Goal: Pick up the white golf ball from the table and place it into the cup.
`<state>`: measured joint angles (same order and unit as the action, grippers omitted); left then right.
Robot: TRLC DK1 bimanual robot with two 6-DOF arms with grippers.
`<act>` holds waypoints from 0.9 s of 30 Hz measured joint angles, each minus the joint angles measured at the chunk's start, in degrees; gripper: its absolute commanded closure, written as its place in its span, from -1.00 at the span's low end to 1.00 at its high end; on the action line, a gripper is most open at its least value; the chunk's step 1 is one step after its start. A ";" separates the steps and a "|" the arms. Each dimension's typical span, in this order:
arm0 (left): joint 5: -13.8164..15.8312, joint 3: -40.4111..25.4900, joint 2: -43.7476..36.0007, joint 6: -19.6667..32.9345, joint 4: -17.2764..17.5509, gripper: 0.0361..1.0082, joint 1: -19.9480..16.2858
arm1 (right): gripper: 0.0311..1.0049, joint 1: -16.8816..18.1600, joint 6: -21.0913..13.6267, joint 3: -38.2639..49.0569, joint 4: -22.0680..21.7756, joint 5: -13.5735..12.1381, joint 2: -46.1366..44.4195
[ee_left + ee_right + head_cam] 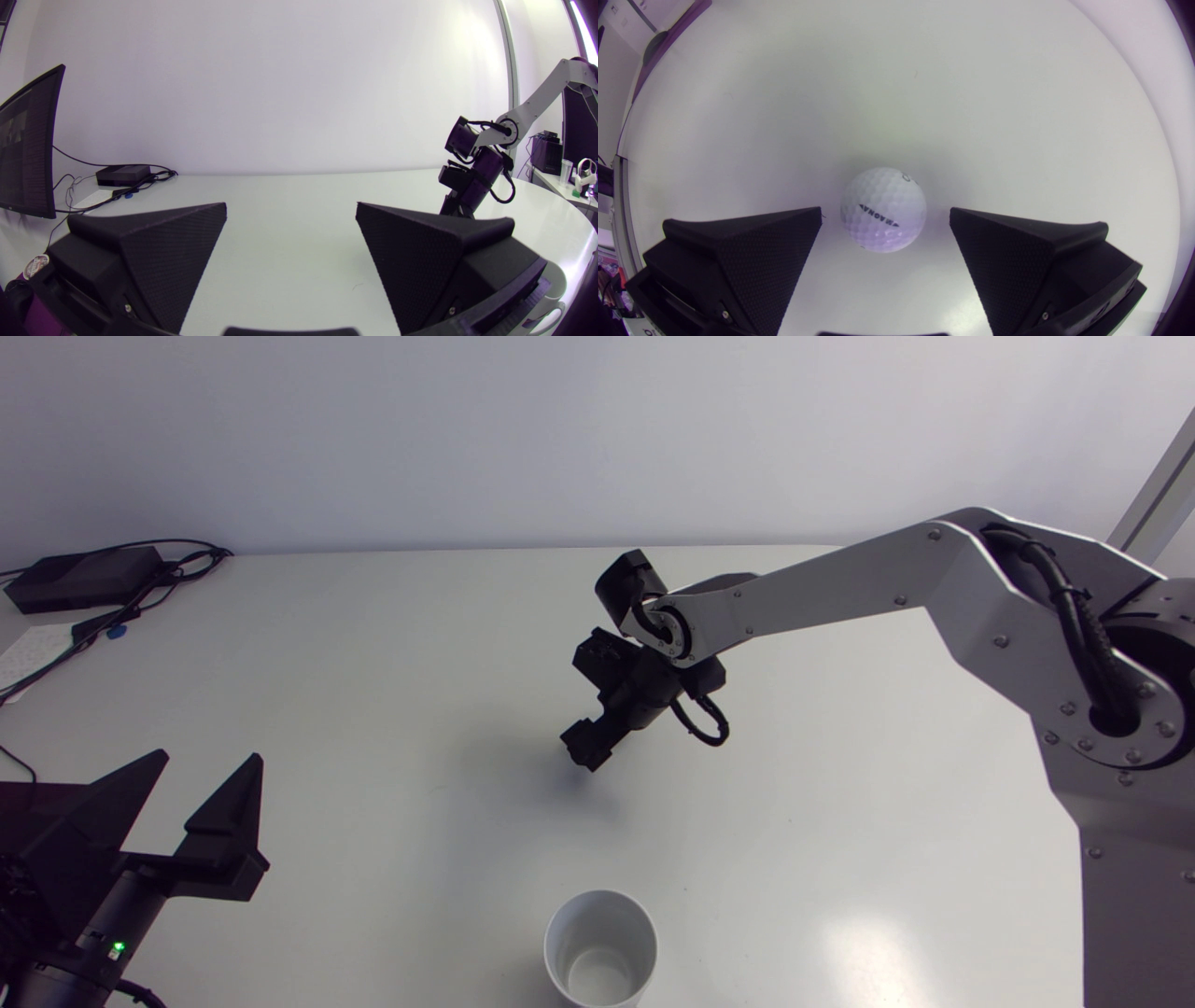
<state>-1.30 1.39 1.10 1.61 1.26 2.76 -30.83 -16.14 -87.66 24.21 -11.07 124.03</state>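
Black wedge-fingered left gripper (208,756) sat idle, fingers apart. Right gripper (588,747), fingers apart too, straddled w/o touching the dimpled white golf ball (883,210) on the pale table (373,663). Ball prob. light, hard, slick, rolls easily; pinch across its middle. White handled cup (560,919) looked empty.

1. The golf ball (883,210) — white, dimpled all over, with dark lettering.
2. The cup (601,915): plain white.
3. The right gripper (885,211) — matte black, finely cross-hatched.
4. The table (373,663): pale grey-white.
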 measured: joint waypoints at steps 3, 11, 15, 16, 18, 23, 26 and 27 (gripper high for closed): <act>-0.02 0.00 0.00 0.00 0.00 -0.97 0.00 | -0.91 -0.37 0.00 0.00 0.07 0.20 0.00; -0.02 0.00 0.00 0.00 0.00 -0.97 0.00 | -0.76 -1.03 0.00 0.00 0.00 0.94 0.00; -0.02 0.00 0.31 0.00 0.00 -0.97 0.00 | -0.61 -1.49 0.00 0.00 -0.39 1.53 0.00; -0.02 0.00 0.42 0.00 0.00 -0.97 0.00 | -0.51 -1.51 0.00 0.00 -0.57 1.73 0.00; -0.02 0.00 0.42 0.00 0.00 -0.97 0.00 | -0.20 -1.66 -0.02 0.00 -1.07 2.14 0.00; -0.02 0.00 0.42 -0.02 0.00 -0.97 0.00 | 0.09 -1.81 0.00 0.07 -3.41 2.75 0.00; 0.00 0.00 0.42 -0.02 0.00 -0.97 0.00 | 0.12 -1.81 0.00 0.31 -3.56 2.73 0.00; 0.00 0.00 0.42 0.00 0.00 -0.97 0.00 | 0.12 -1.81 0.00 0.48 -3.67 2.75 0.00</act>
<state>-1.30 1.39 1.52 1.61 1.26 2.76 -32.64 -16.14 -87.18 20.53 -8.32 124.03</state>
